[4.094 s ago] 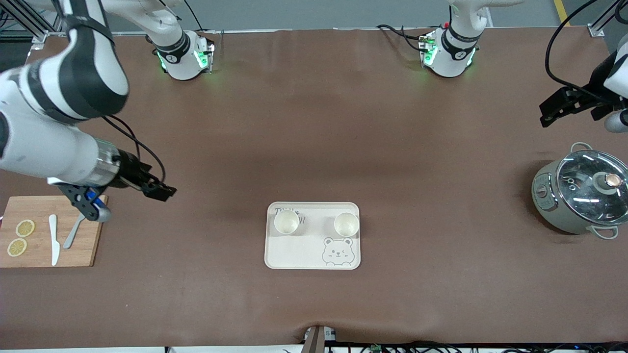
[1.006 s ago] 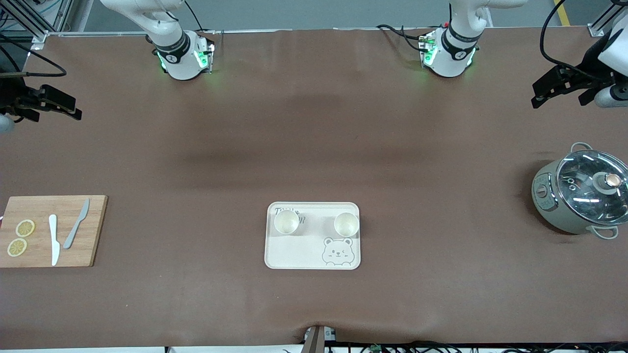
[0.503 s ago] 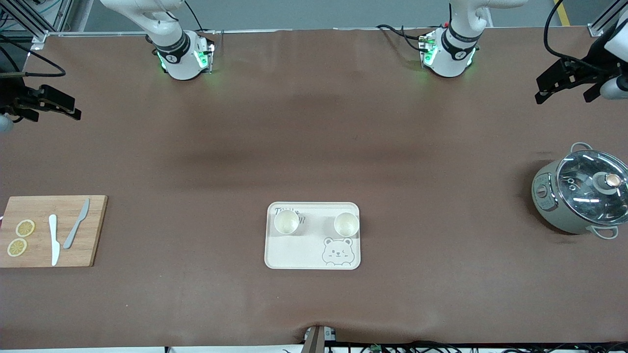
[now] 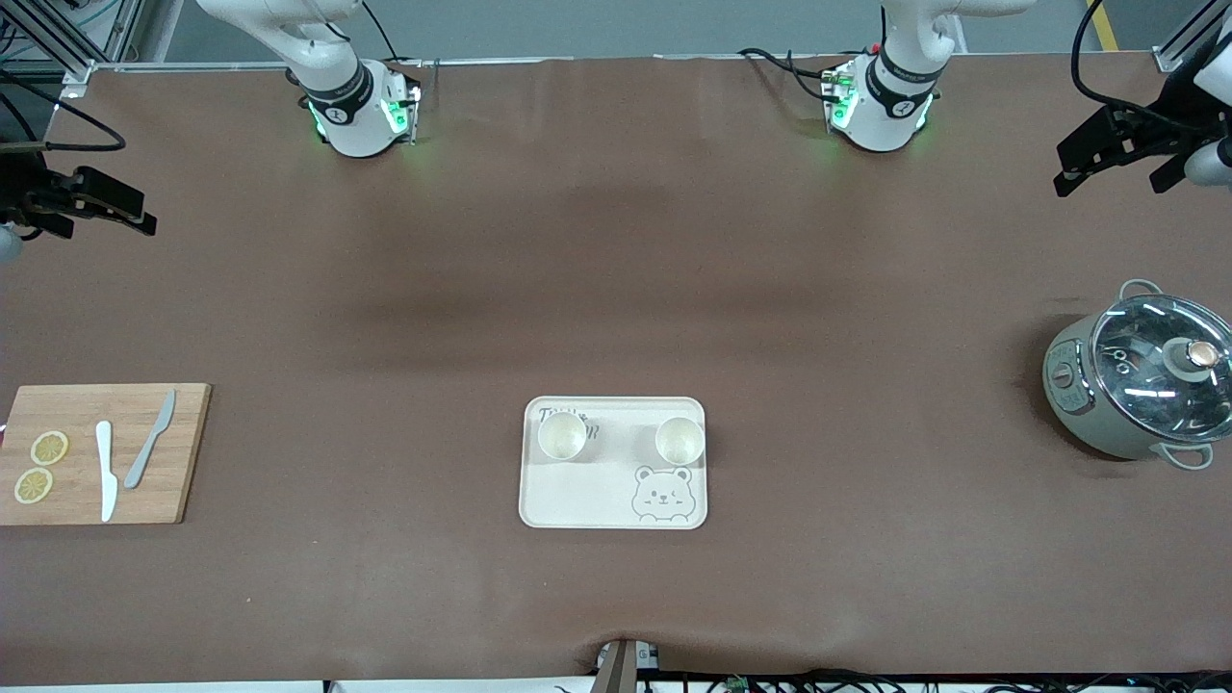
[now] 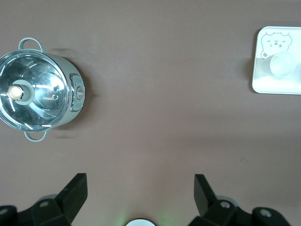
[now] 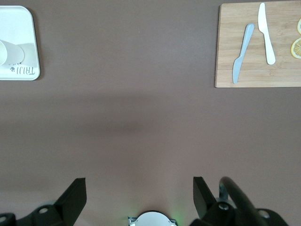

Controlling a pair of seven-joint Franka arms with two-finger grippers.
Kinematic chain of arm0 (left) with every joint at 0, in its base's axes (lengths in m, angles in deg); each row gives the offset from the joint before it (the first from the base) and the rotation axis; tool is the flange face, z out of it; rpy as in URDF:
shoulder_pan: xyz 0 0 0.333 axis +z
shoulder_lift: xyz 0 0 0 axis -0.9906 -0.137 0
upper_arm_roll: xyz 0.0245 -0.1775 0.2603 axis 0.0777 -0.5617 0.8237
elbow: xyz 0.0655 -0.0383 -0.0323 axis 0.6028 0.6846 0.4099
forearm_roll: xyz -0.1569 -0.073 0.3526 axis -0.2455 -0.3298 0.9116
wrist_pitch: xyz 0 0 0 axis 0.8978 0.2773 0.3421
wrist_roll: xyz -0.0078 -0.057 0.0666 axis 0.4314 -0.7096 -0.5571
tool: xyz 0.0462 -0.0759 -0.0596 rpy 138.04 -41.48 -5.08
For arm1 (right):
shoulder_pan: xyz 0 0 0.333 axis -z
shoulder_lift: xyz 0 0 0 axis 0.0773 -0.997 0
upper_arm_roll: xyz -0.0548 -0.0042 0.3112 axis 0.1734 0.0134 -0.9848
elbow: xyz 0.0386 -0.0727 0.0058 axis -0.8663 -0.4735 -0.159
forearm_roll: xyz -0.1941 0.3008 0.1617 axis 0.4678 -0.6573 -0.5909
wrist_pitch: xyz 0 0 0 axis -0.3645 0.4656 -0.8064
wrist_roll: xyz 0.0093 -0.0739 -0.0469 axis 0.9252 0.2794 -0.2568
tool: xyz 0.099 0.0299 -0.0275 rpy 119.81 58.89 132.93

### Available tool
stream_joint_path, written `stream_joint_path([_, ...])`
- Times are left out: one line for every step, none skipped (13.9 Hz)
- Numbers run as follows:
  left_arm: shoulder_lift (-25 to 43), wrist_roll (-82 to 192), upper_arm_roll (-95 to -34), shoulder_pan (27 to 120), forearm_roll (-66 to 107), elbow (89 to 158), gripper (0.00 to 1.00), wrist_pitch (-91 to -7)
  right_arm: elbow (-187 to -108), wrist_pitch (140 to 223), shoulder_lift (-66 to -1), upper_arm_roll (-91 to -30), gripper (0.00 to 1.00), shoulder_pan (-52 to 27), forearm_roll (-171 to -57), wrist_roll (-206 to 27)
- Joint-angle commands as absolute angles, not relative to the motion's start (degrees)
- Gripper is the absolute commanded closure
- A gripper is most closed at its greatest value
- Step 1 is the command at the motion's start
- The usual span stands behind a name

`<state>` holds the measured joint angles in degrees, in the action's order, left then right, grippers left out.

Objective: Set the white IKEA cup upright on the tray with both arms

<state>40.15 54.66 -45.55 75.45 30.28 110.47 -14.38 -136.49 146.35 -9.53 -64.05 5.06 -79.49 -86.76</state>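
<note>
The cream-white tray (image 4: 597, 500) with a bear drawing lies near the table's front middle. Two white cups stand upright on it, one (image 4: 562, 435) toward the right arm's end, one (image 4: 680, 439) toward the left arm's end. My right gripper (image 4: 142, 218) is open and empty, high over the right arm's end of the table. My left gripper (image 4: 1064, 169) is open and empty, high over the left arm's end. The left wrist view shows its open gripper (image 5: 140, 188), the tray (image 5: 277, 85) and a cup (image 5: 282, 65). The right wrist view shows its open gripper (image 6: 139, 188), the tray (image 6: 21, 21) and a cup (image 6: 8, 52).
A wooden cutting board (image 4: 183, 452) with two knives and lemon slices lies at the right arm's end; it also shows in the right wrist view (image 6: 225, 66). A grey pot with a glass lid (image 4: 1145, 377) stands at the left arm's end, also in the left wrist view (image 5: 37, 96).
The right arm has left the cutting board and drawn back up to the table's end. The left gripper has risen slightly toward the bases. Tray and cups have not moved.
</note>
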Motion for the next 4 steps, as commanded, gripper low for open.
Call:
stream_joint_path([40.3,55.2,-46.0,76.0,29.8,109.6,0.00,-13.1,-136.5,145.8,-9.1,-64.3,0.00,5.9,-79.5,-87.3])
stream_joint_path([40.1,55.2,-46.0,76.0,29.8,109.5,0.00,-13.1,-136.5,145.8,-9.1,-64.3,0.00,6.0,-79.5,-87.3])
stream_joint_path([40.1,55.2,-46.0,75.9,29.8,109.6,0.00,-13.1,-136.5,145.8,-9.1,-64.3,0.00,5.8,-79.5,-87.3])
stream_joint_path([40.1,55.2,-46.0,76.0,29.8,109.6,0.00,-13.1,-136.5,145.8,-9.1,-64.1,0.00,5.7,-79.5,-87.3])
